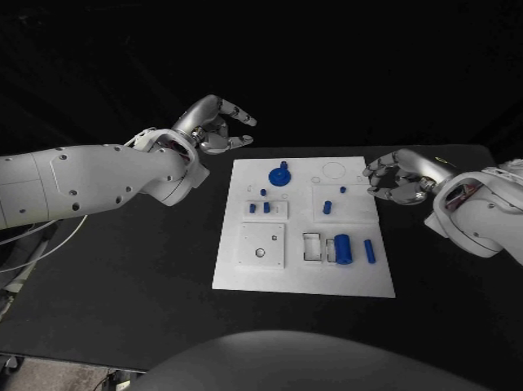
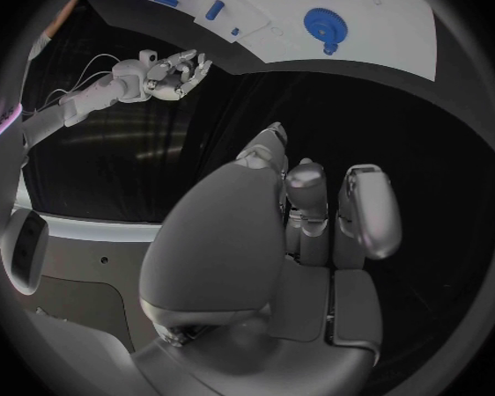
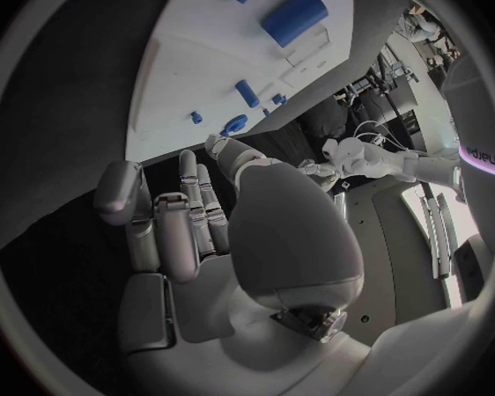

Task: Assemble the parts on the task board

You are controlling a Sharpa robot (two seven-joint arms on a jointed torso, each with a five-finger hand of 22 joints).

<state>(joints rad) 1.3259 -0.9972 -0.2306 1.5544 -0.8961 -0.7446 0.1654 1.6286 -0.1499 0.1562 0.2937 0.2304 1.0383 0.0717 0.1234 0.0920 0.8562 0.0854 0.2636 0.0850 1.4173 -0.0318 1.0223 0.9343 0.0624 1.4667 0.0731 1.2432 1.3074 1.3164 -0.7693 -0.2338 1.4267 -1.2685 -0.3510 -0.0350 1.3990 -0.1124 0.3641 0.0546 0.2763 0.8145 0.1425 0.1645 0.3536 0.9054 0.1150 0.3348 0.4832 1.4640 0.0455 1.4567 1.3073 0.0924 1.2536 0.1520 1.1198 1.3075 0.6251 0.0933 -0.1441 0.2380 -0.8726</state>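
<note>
No part is picked up yet: the left hand point(image 1: 218, 124) and right hand point(image 1: 397, 177), fingers loosely curled and holding nothing, flank the task board point(image 1: 244, 269) mid-worktop point(image 1: 120, 301), so next comes reaching for a blue part such as the gear point(image 1: 280, 174).

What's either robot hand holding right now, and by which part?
Nothing. The left robot hand and right robot hand hang beside the task board, fingers curled and empty; all blue parts are on it.

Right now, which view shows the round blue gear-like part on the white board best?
Head view: the round blue gear-like part shows whole, near the white task board's far edge. Left wrist view shows it clearly too, though bent by the fisheye. Right wrist view shows it small, edge-on.
</note>
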